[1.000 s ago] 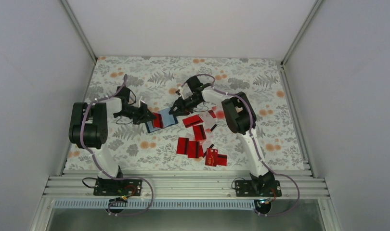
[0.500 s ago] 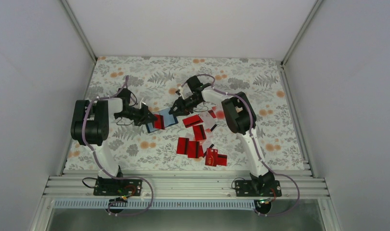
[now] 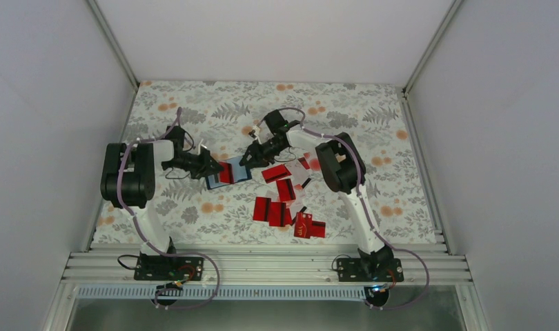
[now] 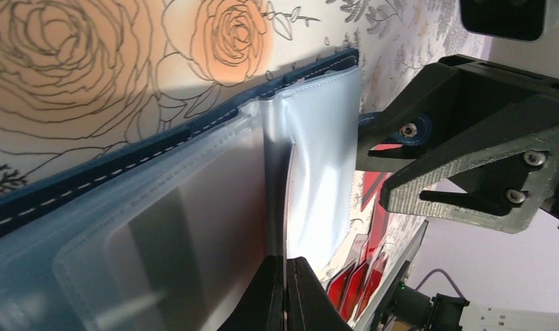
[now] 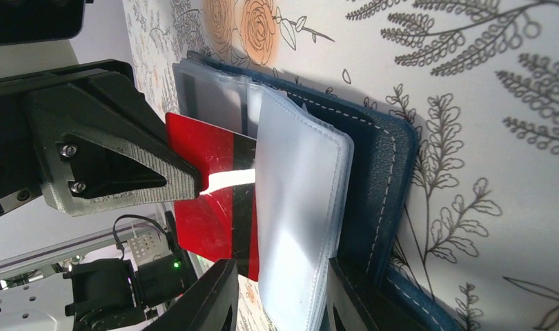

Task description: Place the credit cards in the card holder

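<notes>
At the left of the top view, the left arm is reaching rightward across the flowered table. The left jaws are clenching on a red card. In the left wrist view the two tips are pressing together with only that card's edge between them.

Just right of them, near the middle of the frame, the card holder is lying open with its navy cover down and its pale insides facing up. The red card with a black stripe is held by the left jaws over the open holder, its striped edge meeting a clear sleeve. Whether that edge is sitting inside the pocket I cannot tell. Compared with a second ago, the holder is sitting a touch further left in the frame.

At the holder's upper right corner, the right jaws are standing released. In the right wrist view one finger is showing on each side of the clear sleeve and the red card's end, and I cannot see them gripping either. Since a second ago they have edged slightly left, along with the holder.

Right of and below the holder, the loose credit cards are lying flat and scattered, several overlapping. They are mostly red, and some are showing black stripes. They are lying in the same places as a second ago. Furthest right, the right arm is arching over them from its base at the bottom edge.
</notes>
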Robot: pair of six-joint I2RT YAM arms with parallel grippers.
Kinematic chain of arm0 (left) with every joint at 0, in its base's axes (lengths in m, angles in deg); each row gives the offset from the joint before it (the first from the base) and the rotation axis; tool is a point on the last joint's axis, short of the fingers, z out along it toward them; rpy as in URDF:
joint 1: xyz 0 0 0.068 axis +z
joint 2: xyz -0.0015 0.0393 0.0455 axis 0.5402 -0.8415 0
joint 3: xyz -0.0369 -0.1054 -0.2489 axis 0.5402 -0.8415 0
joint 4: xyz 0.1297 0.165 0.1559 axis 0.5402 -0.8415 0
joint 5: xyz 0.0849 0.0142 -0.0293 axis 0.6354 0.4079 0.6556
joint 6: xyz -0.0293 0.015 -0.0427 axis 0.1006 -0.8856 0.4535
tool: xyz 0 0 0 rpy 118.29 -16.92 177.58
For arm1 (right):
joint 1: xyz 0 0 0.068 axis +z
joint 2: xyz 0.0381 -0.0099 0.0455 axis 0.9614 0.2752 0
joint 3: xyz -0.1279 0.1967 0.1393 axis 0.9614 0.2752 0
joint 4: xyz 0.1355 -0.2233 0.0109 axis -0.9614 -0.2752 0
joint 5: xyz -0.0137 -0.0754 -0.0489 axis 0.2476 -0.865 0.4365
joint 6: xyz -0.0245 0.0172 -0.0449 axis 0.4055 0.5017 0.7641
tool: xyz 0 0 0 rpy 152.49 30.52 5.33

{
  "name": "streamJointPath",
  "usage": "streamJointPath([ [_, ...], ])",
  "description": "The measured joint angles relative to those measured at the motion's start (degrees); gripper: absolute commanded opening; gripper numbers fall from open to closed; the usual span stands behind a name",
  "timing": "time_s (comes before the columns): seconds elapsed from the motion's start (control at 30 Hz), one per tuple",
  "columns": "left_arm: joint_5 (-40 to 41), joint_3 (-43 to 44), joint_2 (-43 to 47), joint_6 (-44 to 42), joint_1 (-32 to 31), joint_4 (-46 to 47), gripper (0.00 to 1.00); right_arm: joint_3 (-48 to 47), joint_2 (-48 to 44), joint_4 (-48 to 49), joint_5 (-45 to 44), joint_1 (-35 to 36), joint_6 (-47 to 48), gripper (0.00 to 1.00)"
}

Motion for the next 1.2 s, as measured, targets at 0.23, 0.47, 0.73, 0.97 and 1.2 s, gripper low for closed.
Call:
streamJointPath([
  [0.23,3.8,0.33,2.51,-1.16,0.15,-3.76,0.02,0.07,0.0,0.02,-0.02,0.22,0.0,0.33],
  [0.47,5.79,0.33,4.55,-2.75,1.38,-6.69,0.02,0.09,0.0,0.02,-0.02,0.28,-0.02,0.33],
  [0.73,4.24,0.7,1.64,-4.04,1.55,-7.04,0.02,0.09,0.0,0.0,-0.04,0.28,0.0,0.33],
  [0.97,3.32,0.81,1.36,-4.15,1.6,-6.84,0.02,0.09,0.11,0.0,0.04,0.28,0.02,0.33],
  [1.2,2.82,0.79,1.55,-4.31,1.57,-6.62,0.02,0.07,0.2,0.0,0.24,0.26,0.07,0.33],
])
